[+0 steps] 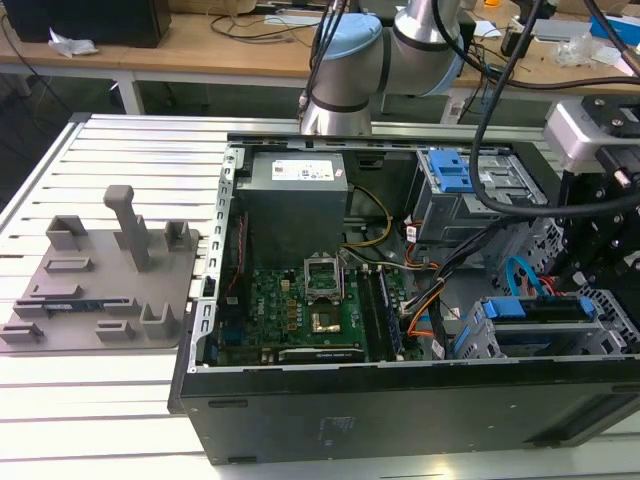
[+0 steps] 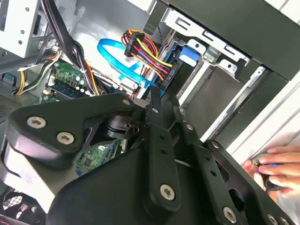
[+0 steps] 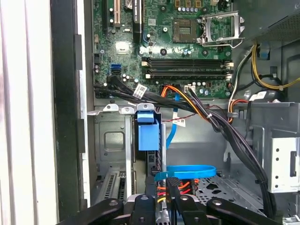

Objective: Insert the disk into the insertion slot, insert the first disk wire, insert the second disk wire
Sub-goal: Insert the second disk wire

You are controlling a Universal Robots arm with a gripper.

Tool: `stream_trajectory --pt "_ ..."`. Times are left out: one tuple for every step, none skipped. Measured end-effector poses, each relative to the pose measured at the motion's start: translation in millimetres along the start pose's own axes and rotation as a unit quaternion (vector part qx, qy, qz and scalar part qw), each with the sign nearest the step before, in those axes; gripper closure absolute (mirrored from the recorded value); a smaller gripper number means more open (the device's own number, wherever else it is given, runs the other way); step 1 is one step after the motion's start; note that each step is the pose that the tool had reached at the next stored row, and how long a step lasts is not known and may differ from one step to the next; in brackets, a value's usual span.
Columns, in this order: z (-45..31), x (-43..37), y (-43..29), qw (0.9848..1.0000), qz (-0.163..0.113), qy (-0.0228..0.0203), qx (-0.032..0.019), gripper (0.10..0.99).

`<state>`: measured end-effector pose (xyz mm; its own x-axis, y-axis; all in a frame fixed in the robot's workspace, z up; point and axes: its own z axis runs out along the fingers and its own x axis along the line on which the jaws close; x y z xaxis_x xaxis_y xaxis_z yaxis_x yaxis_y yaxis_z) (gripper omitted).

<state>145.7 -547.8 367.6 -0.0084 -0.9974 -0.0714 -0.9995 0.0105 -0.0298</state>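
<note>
Fingers [image 2: 157,101] of mine are still part open near the black connector of the multicoloured disk wire [image 2: 140,47], right at the rear of the silver disk in its bright blue plastic carrier [image 3: 147,133], which sits in the low grey sheet-metal insertion slot [image 3: 110,140]. I judge the plug must stay square to its socket and go in straight. A curled blue flat cable [image 3: 185,171] lies just beside it, and thick black cable bundles [image 3: 225,126] crowd close by. A person's hand [image 2: 274,166] rests outside the black computer case [image 1: 400,410].
</note>
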Motion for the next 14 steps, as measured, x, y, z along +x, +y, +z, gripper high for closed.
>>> stream_trajectory --pt "-0.1 0.0 0.0 1.0000 0.000 0.0001 0.0000 0.847" --pt "-0.1 0.0 0.0 1.0000 0.000 0.0001 0.0000 0.847" --pt "-0.1 0.0 0.0 1.0000 0.000 0.0001 0.0000 0.847" --pt "-0.1 0.0 0.0 1.0000 0.000 0.0001 0.0000 0.847" --pt "-0.1 0.0 0.0 1.0000 0.000 0.0001 0.0000 0.847" --pt "-0.1 0.0 0.0 1.0000 0.000 0.0001 0.0000 0.929" --pt "-0.1 0.0 0.0 1.0000 0.000 0.0001 0.0000 0.980" --pt "-0.1 0.0 0.0 1.0000 0.000 0.0001 0.0000 0.980" --pt "-0.1 0.0 0.0 1.0000 -0.001 0.0001 -0.0001 0.980" --pt "-0.1 0.0 0.0 1.0000 -0.001 0.0001 0.0000 0.980" --pt "-0.1 0.0 0.0 1.0000 -0.001 0.0001 -0.0001 0.980" --pt "-0.1 0.0 0.0 1.0000 -0.001 0.0001 -0.0001 0.980" --pt "-0.1 0.0 0.0 1.0000 -0.001 0.0001 -0.0001 0.980" --pt "-0.1 0.0 0.0 1.0000 -0.001 0.0001 -0.0001 0.980"
